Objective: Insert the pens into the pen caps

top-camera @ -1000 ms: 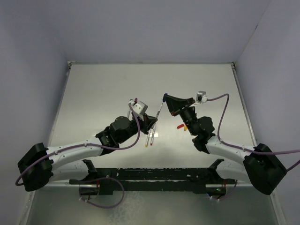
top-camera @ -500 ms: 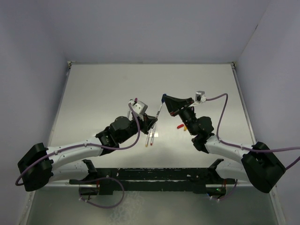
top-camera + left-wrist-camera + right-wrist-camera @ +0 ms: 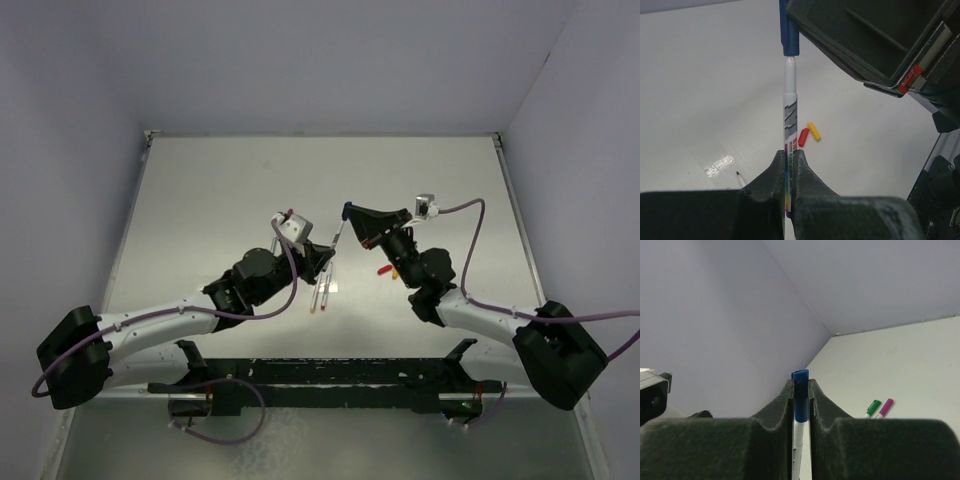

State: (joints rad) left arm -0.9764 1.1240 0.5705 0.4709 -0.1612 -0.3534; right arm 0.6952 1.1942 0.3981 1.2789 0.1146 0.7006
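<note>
The pen (image 3: 790, 122) was a slim, smooth, silvery-white cylinder with grey slashes and a rainbow strip of print along its barrel, narrowing to a white nose. The left gripper (image 3: 788, 159) was clenched on its lower barrel between matte black fingers. It was held above the table (image 3: 220, 200), its long axis running straight away from that gripper towards the right gripper (image 3: 800, 388). The right gripper was closed on the blue cap (image 3: 800, 396), a short glossy plastic tube. The pen's nose met the mouth of the cap, so the two lay in one line. In the top view the pen slanted away and to the right. A red cap (image 3: 803, 137) and a yellow cap (image 3: 814, 131), both stubby, lay just beside each other on the glossy white table.
</note>
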